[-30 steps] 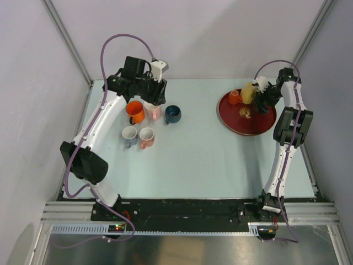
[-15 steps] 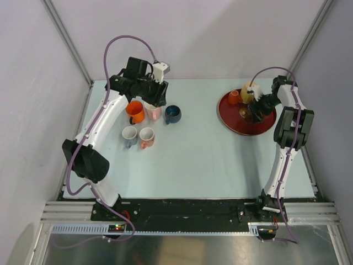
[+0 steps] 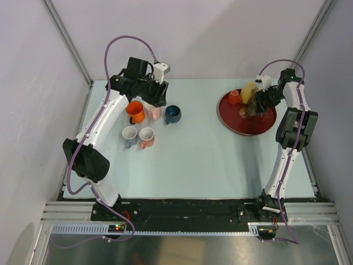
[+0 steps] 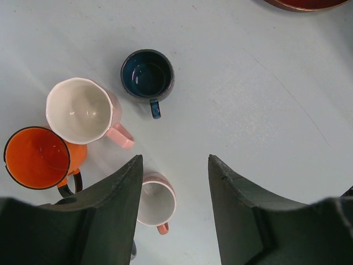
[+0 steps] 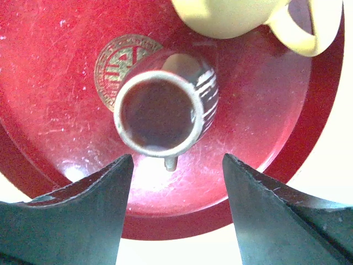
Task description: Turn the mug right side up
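Note:
A dark brown mug with white stripes (image 5: 159,115) stands upside down on the red tray (image 5: 66,72), base up and handle toward the camera. My right gripper (image 5: 177,160) is open and empty above it, one finger on each side, touching nothing. In the top view the right gripper (image 3: 259,101) hangs over the tray (image 3: 242,126). A yellow mug (image 5: 231,16) sits just beyond the dark mug, and its mouth does not show. It also shows in the top view (image 3: 249,91). My left gripper (image 4: 175,160) is open and empty above the mugs at the left.
On the table at the left stand an orange mug (image 4: 38,157), a pink mug (image 4: 83,110), a dark blue mug (image 4: 147,74) and a white mug with a pink handle (image 4: 157,201), all mouth up. A small orange mug (image 3: 234,97) stands on the tray.
My right gripper has begun to close, low over the dark mug on the tray. The left arm has barely moved.

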Available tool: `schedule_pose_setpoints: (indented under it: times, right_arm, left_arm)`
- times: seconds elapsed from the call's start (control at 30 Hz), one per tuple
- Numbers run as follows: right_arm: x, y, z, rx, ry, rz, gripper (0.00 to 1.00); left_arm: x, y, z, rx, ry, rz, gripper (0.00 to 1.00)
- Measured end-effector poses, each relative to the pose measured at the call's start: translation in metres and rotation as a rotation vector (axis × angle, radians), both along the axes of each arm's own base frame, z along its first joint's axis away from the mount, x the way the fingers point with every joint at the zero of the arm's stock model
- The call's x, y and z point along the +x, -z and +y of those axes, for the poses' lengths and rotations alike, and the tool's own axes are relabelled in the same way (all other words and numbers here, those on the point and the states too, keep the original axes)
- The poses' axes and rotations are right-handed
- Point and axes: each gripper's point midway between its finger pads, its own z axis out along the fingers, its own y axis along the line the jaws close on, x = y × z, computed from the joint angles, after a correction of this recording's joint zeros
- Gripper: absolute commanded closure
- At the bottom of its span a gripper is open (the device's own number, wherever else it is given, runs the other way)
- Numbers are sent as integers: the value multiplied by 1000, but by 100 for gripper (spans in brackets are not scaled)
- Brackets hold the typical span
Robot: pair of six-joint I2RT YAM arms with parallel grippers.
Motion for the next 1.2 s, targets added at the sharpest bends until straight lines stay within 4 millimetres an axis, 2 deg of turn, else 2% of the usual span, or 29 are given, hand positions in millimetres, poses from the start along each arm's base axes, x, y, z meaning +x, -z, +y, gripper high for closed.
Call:
schedule_pose_setpoints:
  times: [0.13,0.3,0.43,0.6,0.67,0.83,1.03,1.2]
  right_arm:
    - [10,5,-1,11,54,-12,36]
    - [10,22,0,22,82,25,47]
    - [10,27,2,28,85,38,62]
    - [10,27,5,31,85,40,92]
    - [10,27,6,35,91,43,98]
    - [6,28,8,40,95,40,100]
    - [-22,26,16,54,101,84,100]
    - [-35,21,22,71,118,112,100]
  left_arm:
    - [0,0,1,3,-3,-2,45]
    - [1,1,2,14,-3,-8,45]
    - [1,1,1,18,-2,-9,45]
    - [0,1,0,21,-1,-11,45]
    - [0,1,0,21,0,-11,45]
    - [0,1,-1,25,7,-14,44]
    - [0,0,-1,25,8,-15,44]
    - [1,-2,-4,23,12,-21,43]
